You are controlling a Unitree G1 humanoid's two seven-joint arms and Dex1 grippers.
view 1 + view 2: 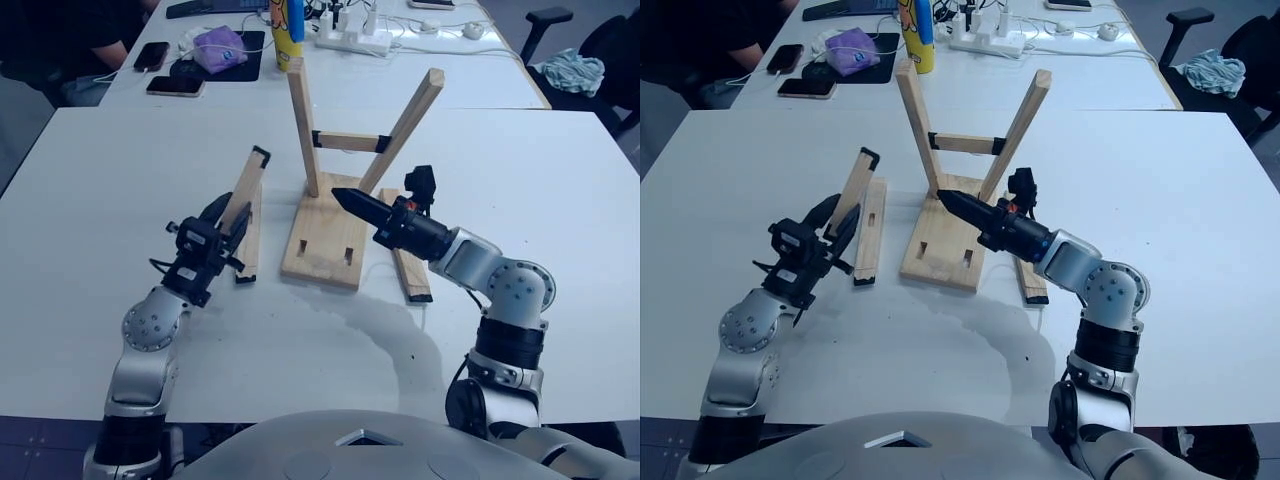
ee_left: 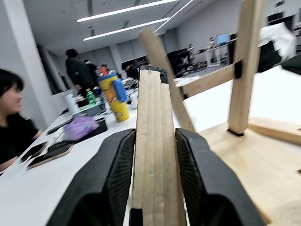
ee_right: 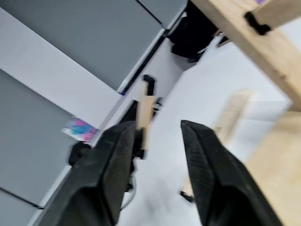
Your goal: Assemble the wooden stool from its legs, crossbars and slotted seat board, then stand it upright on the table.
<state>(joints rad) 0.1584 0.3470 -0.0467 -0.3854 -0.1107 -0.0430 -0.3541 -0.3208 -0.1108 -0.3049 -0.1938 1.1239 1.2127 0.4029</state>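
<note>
Wooden seat board [image 1: 322, 248] lies flat mid-table, slots up, with two legs socketed at its far end. The left one [image 1: 303, 125] is near upright and the right one [image 1: 406, 124] leans outward, so the tops splay apart. A crossbar [image 1: 350, 141] with black end clips bridges them partway up.

Left gripper [image 1: 228, 218] is clamped on a third leg [image 1: 857, 182], one finger on each flat side. That leg is tilted, black-capped end up and away, left of the board and apart from it. A fourth leg [image 1: 870, 235] lies flat on the white table [image 1: 560, 200] just beside the held one, between it and the board's left edge.

Right gripper [image 1: 342, 197] hangs over the board's far half, tips just in front of the standing legs' bases, fingers apart with nothing between them. Can't tell if it touches anything. Another wooden piece [image 1: 412, 278] lies flat along the board's right edge, partly under the right arm.

Room to move: wide bare tabletop right of the board out to the right edge, a bare strip from the board's near edge to the table's front edge, and bare surface far left. The far edge butts a second table holding a yellow bottle [image 1: 288, 35], a power strip [image 1: 352, 40] and phones [image 1: 176, 86].
</note>
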